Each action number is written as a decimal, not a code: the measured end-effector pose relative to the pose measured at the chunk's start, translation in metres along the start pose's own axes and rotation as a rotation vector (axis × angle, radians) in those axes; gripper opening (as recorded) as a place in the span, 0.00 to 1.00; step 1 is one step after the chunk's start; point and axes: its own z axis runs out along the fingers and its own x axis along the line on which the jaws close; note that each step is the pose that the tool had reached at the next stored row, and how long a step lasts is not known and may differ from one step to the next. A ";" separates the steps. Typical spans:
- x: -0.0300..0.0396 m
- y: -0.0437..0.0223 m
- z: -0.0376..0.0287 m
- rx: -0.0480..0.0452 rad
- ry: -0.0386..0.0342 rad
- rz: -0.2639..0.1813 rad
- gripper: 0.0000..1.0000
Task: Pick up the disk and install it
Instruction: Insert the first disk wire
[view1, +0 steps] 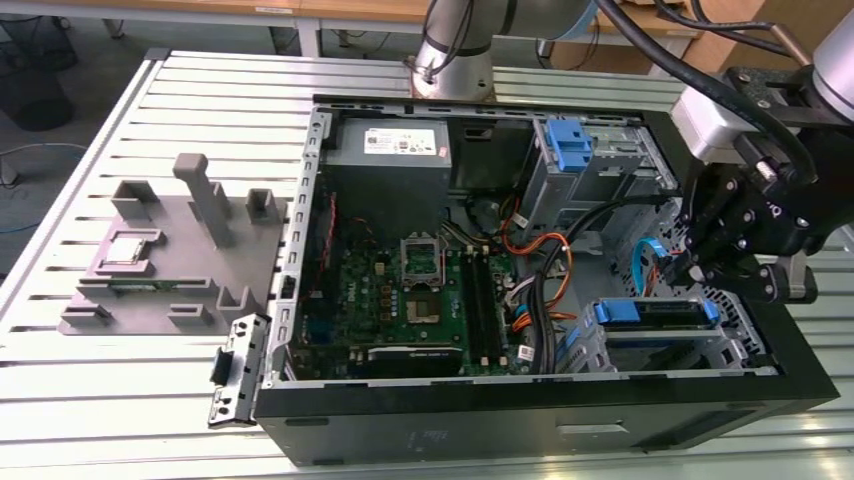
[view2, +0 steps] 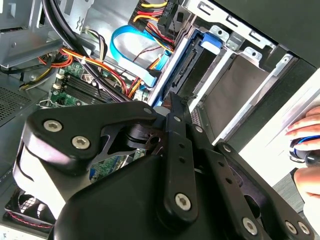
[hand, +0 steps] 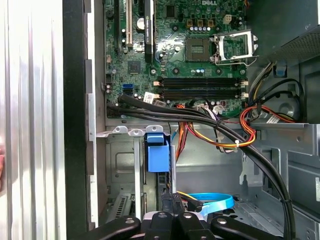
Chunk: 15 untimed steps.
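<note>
Hovering near one seated disk (view1: 651, 314), one claw (view1: 694, 268).

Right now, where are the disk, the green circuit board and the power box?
disk (view1: 650, 314), exterior view, grey middle between its blue ends.
green circuit board (view1: 350, 300), exterior view, bare green patch.
power box (view1: 387, 158), exterior view, grey face below its label.

- The arm (view1: 461, 50) rises from its base at the back of the exterior view and reaches over to that view's right.
- The wrist (view1: 747, 110) sits high on the exterior view's right, with black cables running along it.
- The gripper (view1: 697, 265) hangs below the wrist and points downward, tilted toward the exterior view's left.
- In both wrist views, the gripper (view2: 172, 100) (hand: 172, 199) has its fingers (view2: 175, 145) pressed together with nothing between them.
</note>
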 end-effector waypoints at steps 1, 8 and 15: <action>-0.0002 -0.0001 0.0000 0.0000 0.0002 0.000 0.10; -0.0028 -0.0010 0.0005 -0.0001 -0.0001 0.000 0.10; -0.0038 -0.0014 0.0007 0.0000 -0.0003 0.000 0.10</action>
